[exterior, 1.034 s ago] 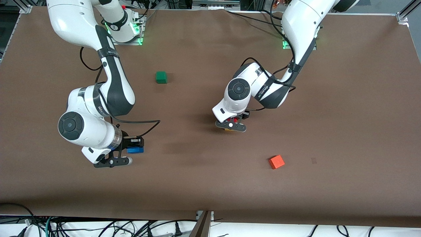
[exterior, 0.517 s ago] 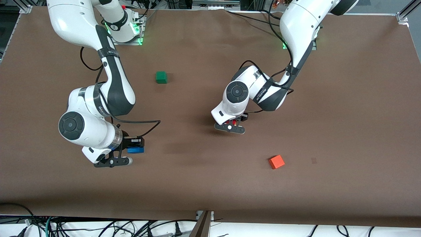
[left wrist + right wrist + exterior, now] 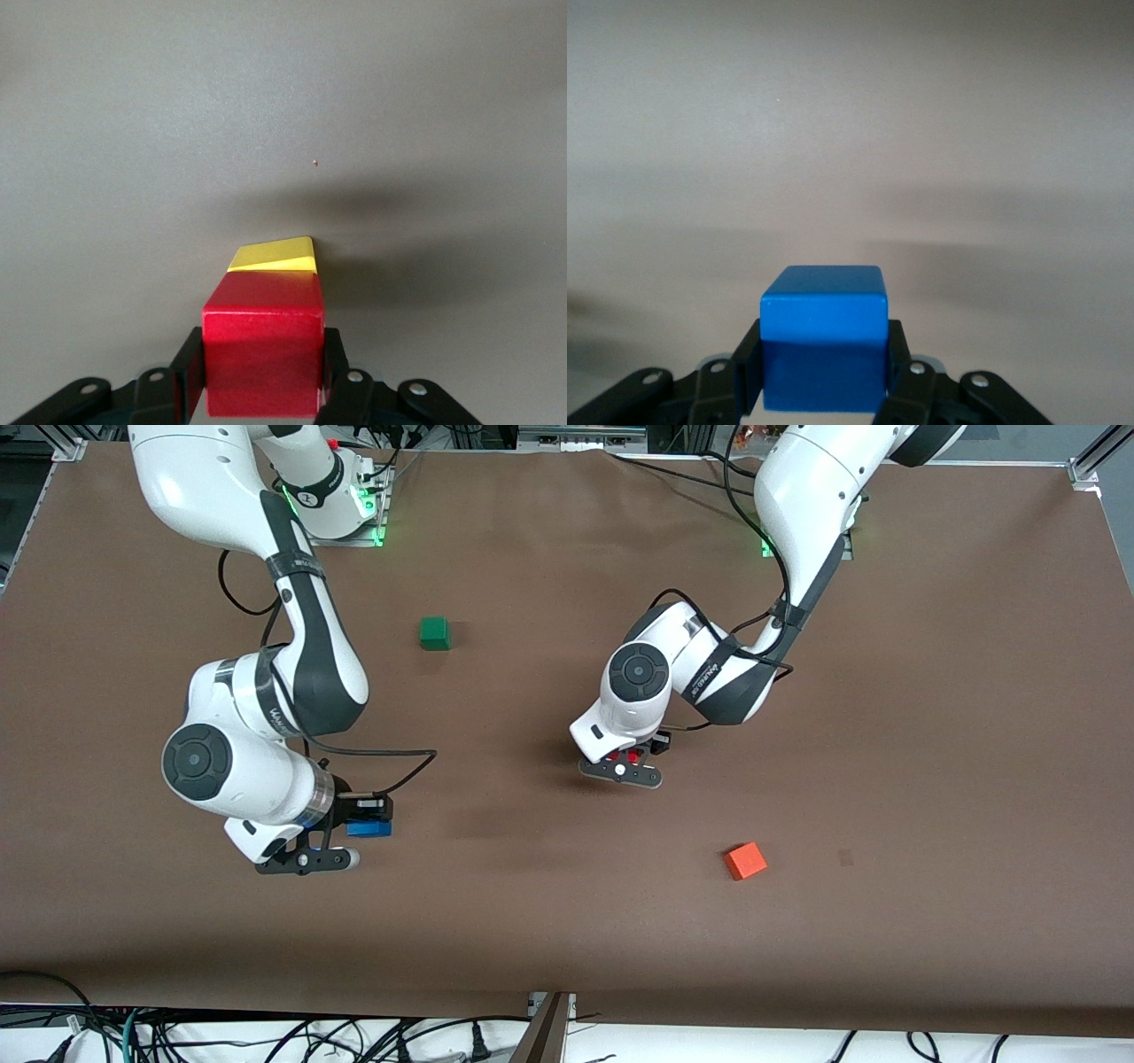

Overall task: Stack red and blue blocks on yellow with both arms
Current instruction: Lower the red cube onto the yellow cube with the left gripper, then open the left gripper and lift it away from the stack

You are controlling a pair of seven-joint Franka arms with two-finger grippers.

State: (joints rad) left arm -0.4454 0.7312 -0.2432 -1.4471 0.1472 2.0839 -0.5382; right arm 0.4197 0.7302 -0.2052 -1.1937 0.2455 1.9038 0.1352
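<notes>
Left gripper [image 3: 262, 390] clamps the deep red matte cube [image 3: 263, 354] over the yellow matte cube [image 3: 275, 256], mid-table. Right gripper [image 3: 824, 381] clamps the bright blue matte cube [image 3: 824, 350] above the right arm's end. You should find them light, rigid; grip flat side faces.

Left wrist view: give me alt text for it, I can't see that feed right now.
The left gripper is shut on the red block, held between its black fingers. The yellow block shows just past the red block's top edge, on the brown table; whether the two blocks touch cannot be told.
</notes>
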